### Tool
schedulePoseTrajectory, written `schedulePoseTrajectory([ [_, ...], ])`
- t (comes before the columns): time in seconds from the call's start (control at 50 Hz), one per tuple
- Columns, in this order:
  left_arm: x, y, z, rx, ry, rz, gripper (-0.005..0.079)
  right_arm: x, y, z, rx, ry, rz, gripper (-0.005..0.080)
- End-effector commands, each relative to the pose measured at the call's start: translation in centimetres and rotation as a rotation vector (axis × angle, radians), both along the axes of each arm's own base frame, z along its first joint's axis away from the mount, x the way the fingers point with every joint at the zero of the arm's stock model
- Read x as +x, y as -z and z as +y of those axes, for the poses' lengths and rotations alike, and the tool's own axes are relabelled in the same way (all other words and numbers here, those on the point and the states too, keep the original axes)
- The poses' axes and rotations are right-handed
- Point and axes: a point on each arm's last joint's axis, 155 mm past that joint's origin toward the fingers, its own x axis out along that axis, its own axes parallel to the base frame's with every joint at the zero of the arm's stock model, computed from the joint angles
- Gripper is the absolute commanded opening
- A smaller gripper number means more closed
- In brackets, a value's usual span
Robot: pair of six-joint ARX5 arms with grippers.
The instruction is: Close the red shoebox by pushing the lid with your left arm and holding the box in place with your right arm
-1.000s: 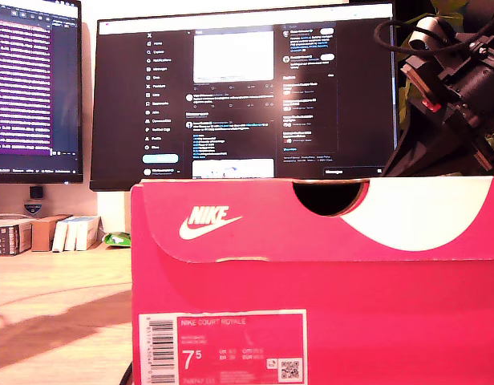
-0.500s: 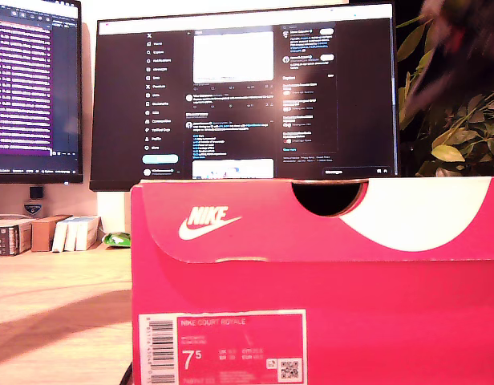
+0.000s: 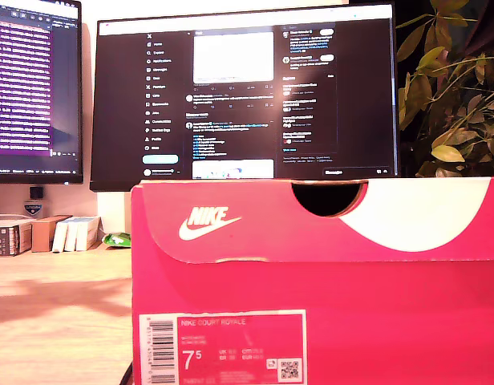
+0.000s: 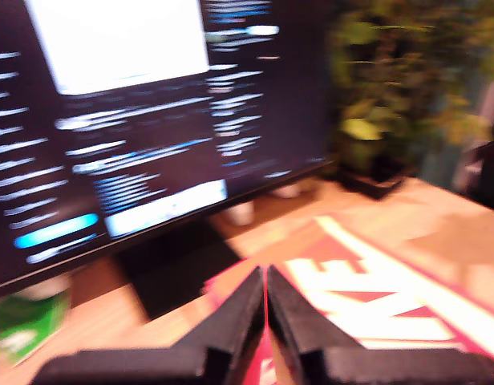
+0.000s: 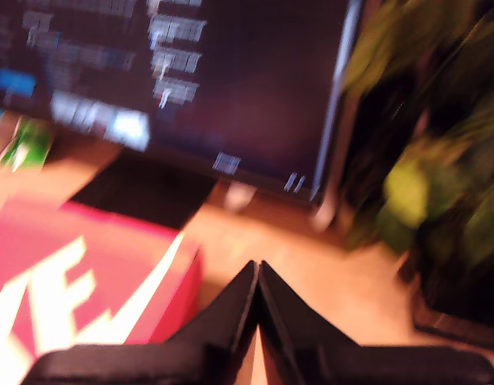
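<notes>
In the exterior view we see the red shoebox (image 3: 327, 281) filling the lower right of the frame, its lid (image 3: 255, 220) down over the body, a white logo on the lid's front flap and a size label (image 3: 223, 346) near the bottom edge. It stands on a wooden desk (image 3: 54, 313) that shows at the lower left. Behind it a dark monitor (image 3: 247, 96) takes the upper middle, a second monitor (image 3: 34, 88) the upper left, and a plant (image 3: 451, 96) the upper right; small boxes (image 3: 42, 234) sit at the left edge under the second monitor. Neither arm shows in this view. In the first wrist view, which is blurred, my first gripper (image 4: 265, 298) has its two fingers pressed together with nothing between them, and it hangs above the shoebox (image 4: 375, 305), whose lettered top lies below and beyond the tips; the monitor (image 4: 151, 120) and the plant (image 4: 399, 88) stand behind. In the second wrist view, also blurred, my second gripper (image 5: 257, 293) is likewise closed on nothing, its tips over bare desk (image 5: 311, 265) just beside a corner of the shoebox (image 5: 95, 273), with the monitor (image 5: 191, 88) and the plant (image 5: 439, 160) beyond.
</notes>
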Motion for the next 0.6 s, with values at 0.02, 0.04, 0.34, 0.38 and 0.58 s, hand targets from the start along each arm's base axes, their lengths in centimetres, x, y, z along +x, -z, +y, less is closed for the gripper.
schedulePoseTrajectory([
  [0.02, -0.3, 1.5, 0.9, -0.004, -0.021, 0.012, -0.0019, -0.7, -0.7, -0.4, 0.001, 0.014, -0.039, -0.0012],
  [0.04, -0.4, 1.6, 1.1, -0.005, -0.025, 0.008, -0.0019, -0.8, -1.0, -0.4, -0.002, 0.013, -0.051, -0.0012],
  [0.34, -2.2, 2.4, 2.8, 0.000, -0.105, -0.034, -0.0019, -4.9, -4.5, -2.6, -0.018, 0.130, -0.237, -0.0012],
  [0.38, -2.4, 2.7, 3.2, 0.002, -0.125, -0.037, -0.0019, -5.6, -4.3, -2.9, -0.019, 0.145, -0.249, -0.0012],
  [0.58, -3.9, 4.1, 4.1, 0.007, -0.177, -0.070, -0.0019, -8.0, -3.0, -3.9, -0.025, 0.197, -0.296, -0.0012],
])
